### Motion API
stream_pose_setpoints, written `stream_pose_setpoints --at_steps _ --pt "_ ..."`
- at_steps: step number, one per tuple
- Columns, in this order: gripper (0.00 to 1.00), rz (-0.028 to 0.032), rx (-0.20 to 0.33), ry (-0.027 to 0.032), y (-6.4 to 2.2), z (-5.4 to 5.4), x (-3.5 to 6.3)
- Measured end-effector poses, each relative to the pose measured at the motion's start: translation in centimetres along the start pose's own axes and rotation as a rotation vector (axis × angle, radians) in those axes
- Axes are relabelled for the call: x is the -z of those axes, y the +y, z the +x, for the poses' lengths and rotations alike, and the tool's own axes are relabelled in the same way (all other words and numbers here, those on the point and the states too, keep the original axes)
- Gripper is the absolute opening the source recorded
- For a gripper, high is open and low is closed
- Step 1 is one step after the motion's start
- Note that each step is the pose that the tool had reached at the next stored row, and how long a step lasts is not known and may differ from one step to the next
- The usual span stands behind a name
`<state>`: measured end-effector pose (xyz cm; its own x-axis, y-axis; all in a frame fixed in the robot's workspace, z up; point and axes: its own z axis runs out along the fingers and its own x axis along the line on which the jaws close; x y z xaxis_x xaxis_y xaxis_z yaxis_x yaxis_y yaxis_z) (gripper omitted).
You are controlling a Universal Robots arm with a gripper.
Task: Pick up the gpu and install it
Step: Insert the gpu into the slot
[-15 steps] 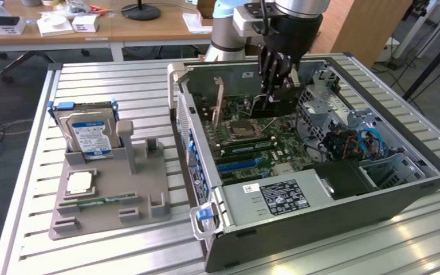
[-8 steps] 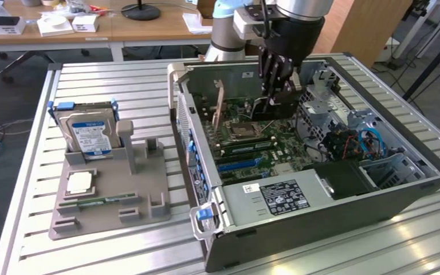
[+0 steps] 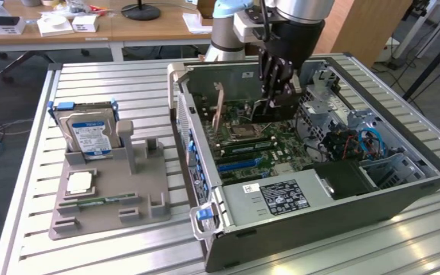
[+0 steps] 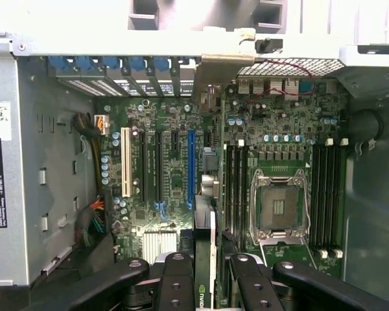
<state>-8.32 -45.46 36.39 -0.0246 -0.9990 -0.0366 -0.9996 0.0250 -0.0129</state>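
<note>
The gripper point(image 3: 276, 97) is lowered inside the open computer case point(image 3: 403, 197), which lies on a slatted metal table point(image 3: 403, 240). The gpu point(image 3: 267, 112) is clamped between its fingers point(image 4: 176, 280). In the wrist view the card point(image 4: 204, 288) is seen edge-on, held upright over the green motherboard point(image 4: 175, 175), with the gripper point(image 4: 209, 260) closed on it from both sides. The card is lined up between the blue expansion slot point(image 4: 191, 162) and the dark memory slots point(image 4: 235, 188). A tan metal strip point(image 3: 218, 109) stands at the rear wall of the case and appears to be the card's end bracket. Whether the card's lower edge is seated in a slot cannot be told. The CPU socket point(image 3: 244, 133) is just beside the card, and the power supply point(image 3: 281, 196) lies nearer the camera in the exterior view. On the exterior view's left, close beside the case, a grey fixture tray point(image 3: 121, 183) carries a blue-labelled hard drive point(image 3: 90, 136) standing upright and a small green RAM stick point(image 3: 101, 200) lying flat.
</note>
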Motion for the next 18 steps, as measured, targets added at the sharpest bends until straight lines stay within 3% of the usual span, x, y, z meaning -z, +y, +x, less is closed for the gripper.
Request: stream_pose_setpoints --at_steps 18 --pt "0.26 -0.0032 0.0 0.0 0.04 0.2 -3.27"
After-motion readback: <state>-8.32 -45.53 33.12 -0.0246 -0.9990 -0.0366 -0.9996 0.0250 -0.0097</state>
